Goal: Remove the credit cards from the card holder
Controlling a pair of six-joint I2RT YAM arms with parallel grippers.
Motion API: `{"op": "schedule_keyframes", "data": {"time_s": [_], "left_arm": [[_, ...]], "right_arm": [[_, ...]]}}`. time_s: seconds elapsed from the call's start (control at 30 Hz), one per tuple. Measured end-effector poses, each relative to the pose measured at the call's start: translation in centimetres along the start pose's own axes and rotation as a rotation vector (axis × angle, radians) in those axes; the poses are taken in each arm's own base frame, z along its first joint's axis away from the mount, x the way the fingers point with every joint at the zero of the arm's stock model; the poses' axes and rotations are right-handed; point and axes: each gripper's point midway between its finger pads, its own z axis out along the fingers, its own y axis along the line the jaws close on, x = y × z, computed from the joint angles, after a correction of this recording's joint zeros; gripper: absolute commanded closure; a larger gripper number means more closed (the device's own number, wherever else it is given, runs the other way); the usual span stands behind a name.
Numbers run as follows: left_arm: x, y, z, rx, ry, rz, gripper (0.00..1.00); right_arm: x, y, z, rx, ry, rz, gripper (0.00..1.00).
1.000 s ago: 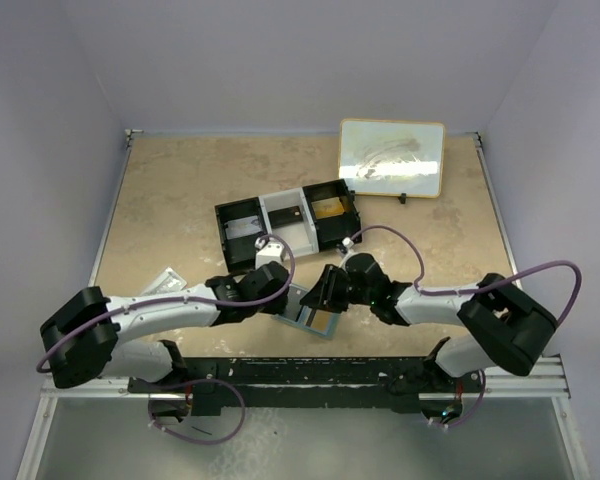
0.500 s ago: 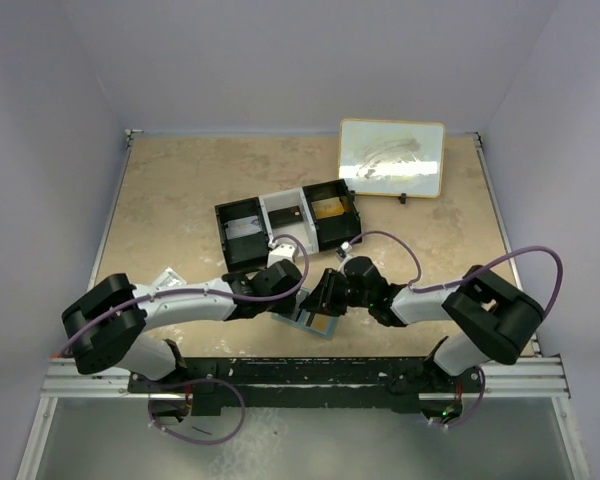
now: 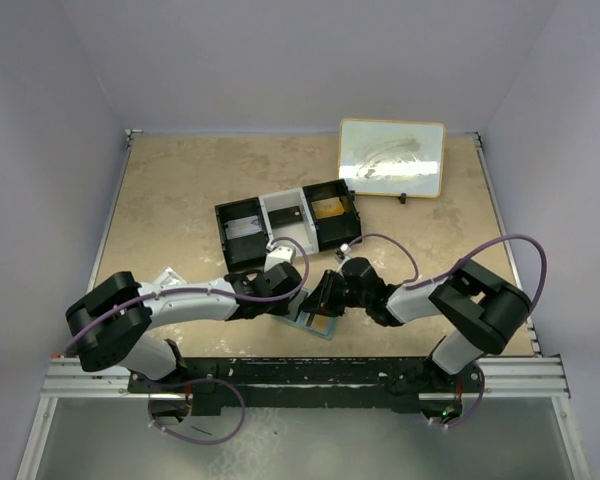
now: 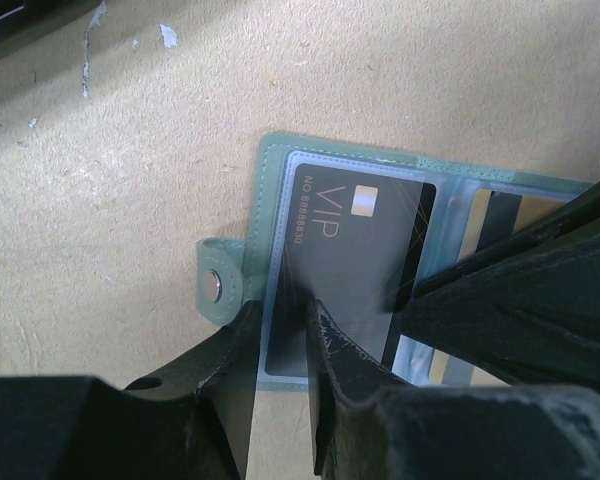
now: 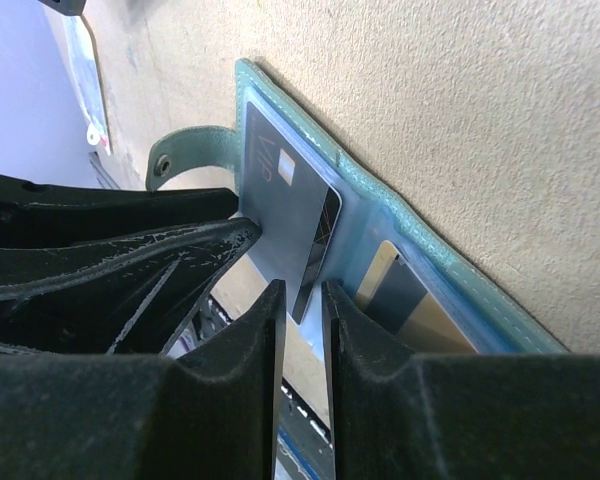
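The card holder (image 3: 315, 323) lies open on the table between both grippers, grey-green rim (image 4: 270, 200), light blue inside. A dark "VIP" card (image 4: 345, 250) sits in its left pocket. An orange-tan card (image 4: 540, 212) with a dark stripe sits in the other pocket. My left gripper (image 4: 280, 335) has its jaws nearly together and presses down on the holder's left edge by the snap tab (image 4: 218, 285). My right gripper (image 5: 300, 300) is closed narrowly at the dark card's (image 5: 280, 200) corner. The tan card (image 5: 435, 325) lies just right of it.
A black-and-white three-compartment tray (image 3: 290, 222) stands just behind the grippers. A framed board (image 3: 391, 158) leans at the back right. A clear packet (image 3: 165, 281) lies by the left arm. The table's near edge and rail are close in front of the holder.
My left arm has lowered its gripper onto the holder's left edge. The right gripper stays at the holder; its elbow has shifted left.
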Motion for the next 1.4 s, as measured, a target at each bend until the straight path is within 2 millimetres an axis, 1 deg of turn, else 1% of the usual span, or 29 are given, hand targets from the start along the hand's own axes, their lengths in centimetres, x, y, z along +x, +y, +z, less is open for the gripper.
{"op": "schedule_keyframes", "data": {"time_s": [0.23,0.4,0.53,0.6,0.67,0.77,0.9,1.0,1.3,1.4], "left_arm": [[0.5,-0.1,-0.1,0.024,0.007,0.004,0.8],[0.8,-0.2,-0.3,0.043,0.022,0.015,0.8],[0.9,-0.5,-0.4,0.062,0.034,0.02,0.8],[1.0,-0.7,-0.4,0.073,0.039,0.02,0.8],[1.1,-0.9,-0.4,0.08,0.043,0.02,0.8],[1.2,-1.0,-0.4,0.088,0.045,0.019,0.81],[1.1,-1.0,-0.5,0.089,0.044,0.018,0.82],[1.1,-1.0,-0.5,0.091,0.042,0.017,0.83],[1.0,-0.9,-0.3,0.079,0.034,0.007,0.85],[1.0,-0.9,-0.3,0.076,0.034,0.007,0.85]], "right_arm": [[0.1,0.1,0.3,-0.012,0.006,0.029,0.81],[0.2,0.2,0.5,-0.027,0.009,0.055,0.8],[0.4,0.1,0.2,-0.045,0.004,0.078,0.8],[0.4,0.1,0.2,-0.051,0.003,0.086,0.79],[0.4,0.0,0.2,-0.047,0.005,0.089,0.74],[0.2,0.2,0.4,-0.039,0.006,0.088,0.73],[-0.1,0.4,0.7,-0.014,0.004,0.074,0.84],[-0.2,0.1,0.6,0.002,-0.005,0.07,0.85],[-0.3,0.1,0.2,0.002,-0.014,0.056,0.78],[-0.1,0.0,0.0,-0.002,-0.011,0.057,0.78]]}}
